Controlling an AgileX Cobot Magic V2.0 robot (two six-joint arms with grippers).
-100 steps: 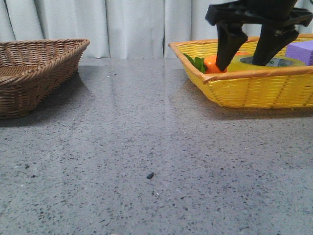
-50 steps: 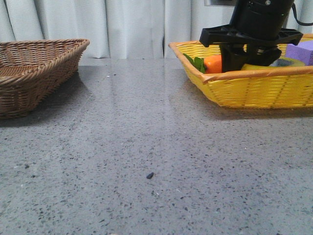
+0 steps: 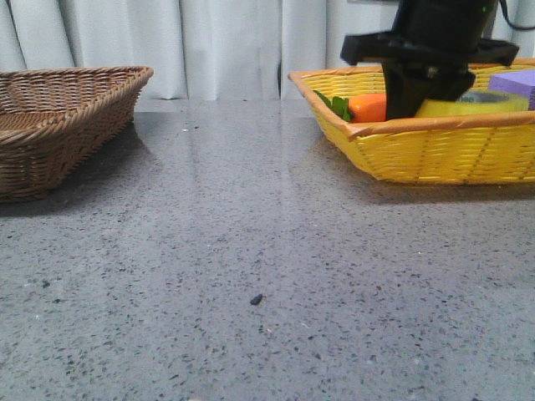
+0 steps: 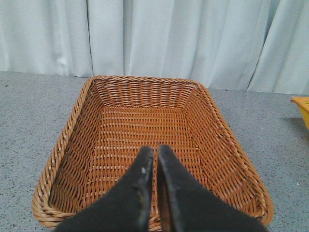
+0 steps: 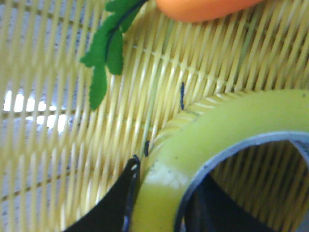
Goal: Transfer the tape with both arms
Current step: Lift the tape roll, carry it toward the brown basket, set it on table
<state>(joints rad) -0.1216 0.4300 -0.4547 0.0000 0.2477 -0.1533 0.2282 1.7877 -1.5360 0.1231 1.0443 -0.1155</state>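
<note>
The yellow tape roll (image 3: 476,104) lies in the yellow basket (image 3: 435,154) at the back right, next to a toy carrot (image 3: 368,108). My right gripper (image 3: 420,102) reaches down into that basket and is shut on the roll's wall. In the right wrist view one finger (image 5: 126,193) presses the outside of the tape (image 5: 227,125) and the other sits inside the core, with the gripper (image 5: 161,191) pinching the wall. My left gripper (image 4: 155,152) is shut and empty, hovering over the brown wicker basket (image 4: 145,80). It is out of the front view.
The brown wicker basket (image 3: 58,109) stands at the back left, empty. A purple block (image 3: 514,83) lies in the yellow basket behind the tape. The carrot (image 5: 203,7) and its green leaves (image 5: 104,53) lie close to the roll. A dark speck (image 3: 257,298) lies on the grey table.
My right gripper came down from above the yellow basket with fingers spread, dropped into it and closed on the tape's wall. The roll now looks slightly raised.
</note>
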